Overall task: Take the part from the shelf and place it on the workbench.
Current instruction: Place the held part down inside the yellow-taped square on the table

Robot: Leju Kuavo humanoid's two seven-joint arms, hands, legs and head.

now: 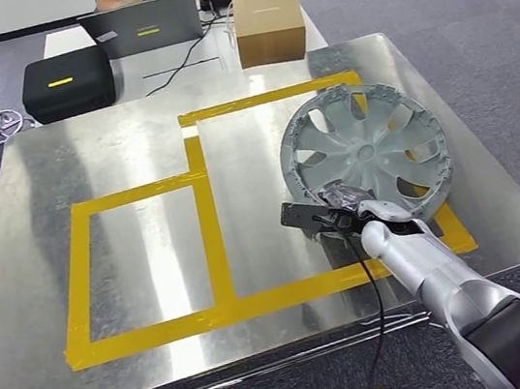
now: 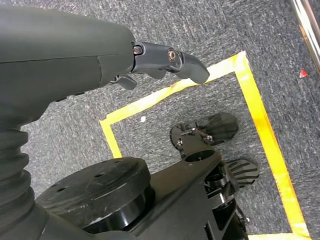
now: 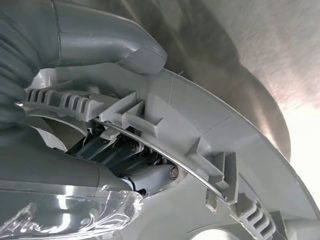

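A grey wheel cover [image 1: 365, 151] was held above the shiny metal counter [image 1: 126, 156], toward its right side, overlapping the yellow tape outline [image 1: 205, 222] there. Its near rim was gripped by the right robot hand [image 1: 340, 204], with the grey thumb [image 3: 113, 42] pressed on one face of the rim and the darker fingers [image 3: 113, 150] tucked under the other. The left robot hand [image 2: 166, 60] was seen hanging above grey carpet with nothing in it, fingers loosely extended. Behind the counter, a cardboard box [image 1: 269, 25], a laptop [image 1: 143, 24] and a black case [image 1: 67, 83] were set on another table
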